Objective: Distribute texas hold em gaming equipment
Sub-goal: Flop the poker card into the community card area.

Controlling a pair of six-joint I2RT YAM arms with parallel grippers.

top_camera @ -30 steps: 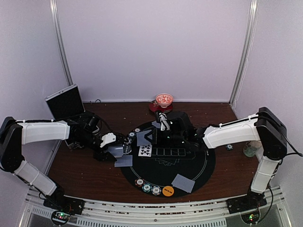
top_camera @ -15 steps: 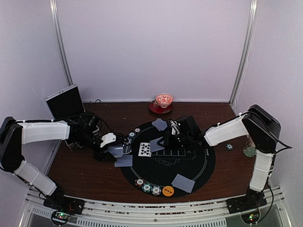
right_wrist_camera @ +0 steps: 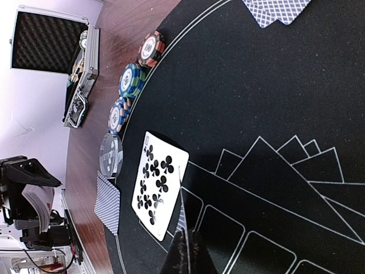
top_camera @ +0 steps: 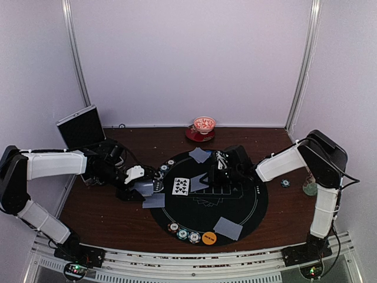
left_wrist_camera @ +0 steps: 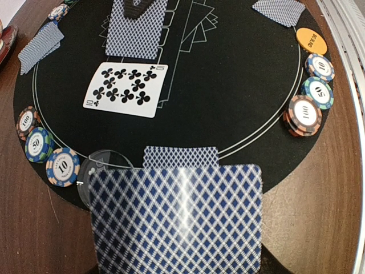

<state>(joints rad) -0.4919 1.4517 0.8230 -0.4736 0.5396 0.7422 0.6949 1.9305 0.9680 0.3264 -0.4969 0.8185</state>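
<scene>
Fingers of the right tool point(right_wrist_camera: 183, 238) are clenched on the end of one face-down card point(left_wrist_camera: 137, 28), held just beside the face-up ten of clubs point(left_wrist_camera: 126, 89) on the black mat point(left_wrist_camera: 239, 114); whether that card touches the mat I cannot tell. The left tool point(top_camera: 143, 187) grasps the deck point(left_wrist_camera: 177, 222), blue lattice backs up, over the mat's left rim. Striped left-rim chips point(left_wrist_camera: 38, 144) sit close by the deck. Near-rim chips point(left_wrist_camera: 308, 94) line up with an orange disc point(left_wrist_camera: 310, 40). Bare mat spreads between the ten and those chips, and the brown bench point(left_wrist_camera: 319, 217) rings the mat.
</scene>
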